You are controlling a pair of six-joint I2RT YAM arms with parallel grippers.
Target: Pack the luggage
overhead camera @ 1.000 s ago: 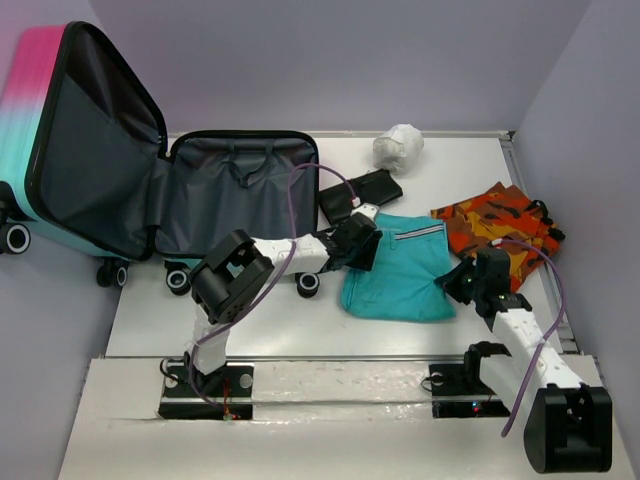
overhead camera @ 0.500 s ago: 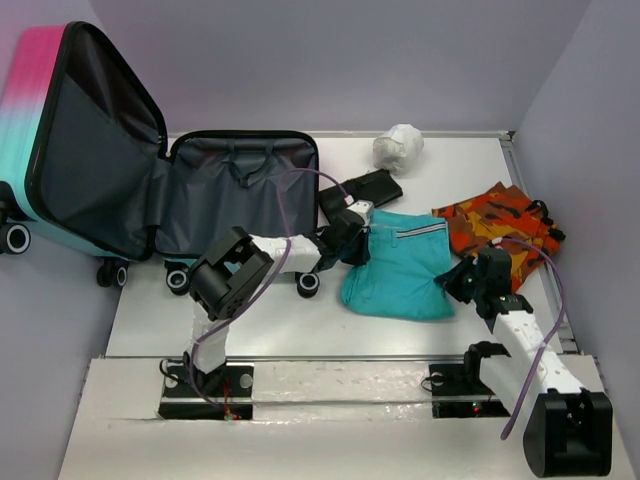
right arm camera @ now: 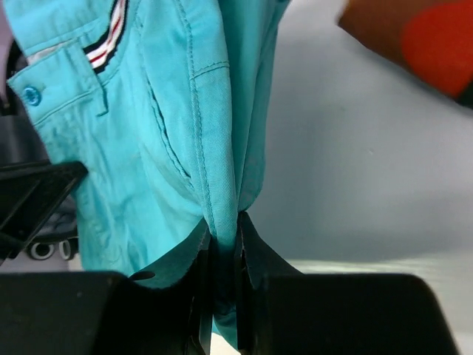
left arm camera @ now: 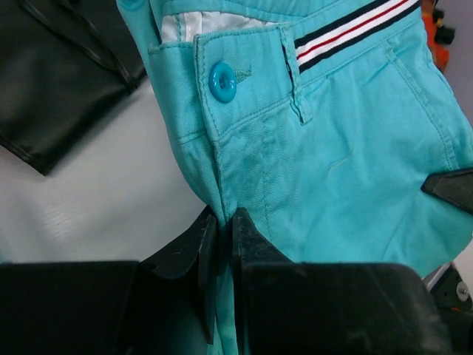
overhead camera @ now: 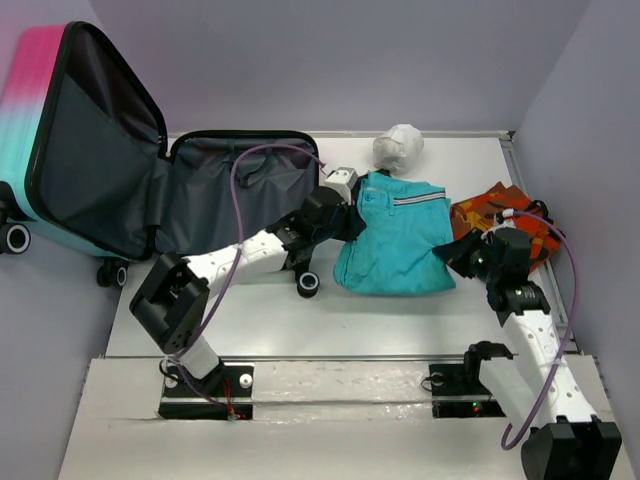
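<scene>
Teal shorts (overhead camera: 395,245) lifting off desk (overhead camera: 250,320), swung nearer open luggage (overhead camera: 200,215) at far left versus second ago. We are gripping both edges: left fingers (left arm camera: 185,251), right fingers (right arm camera: 181,259) each pinched tight on fabric. Transfer into luggage seemingly beginning.

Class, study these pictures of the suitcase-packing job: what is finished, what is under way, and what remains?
Done: the luggage is open, but nothing shows inside its black lining. In hand: the left tool and right tool each pinch an edge of the teal shorts, held beside the case. Left: the shorts, the orange patterned cloth and the white bundle are all outside it.
</scene>
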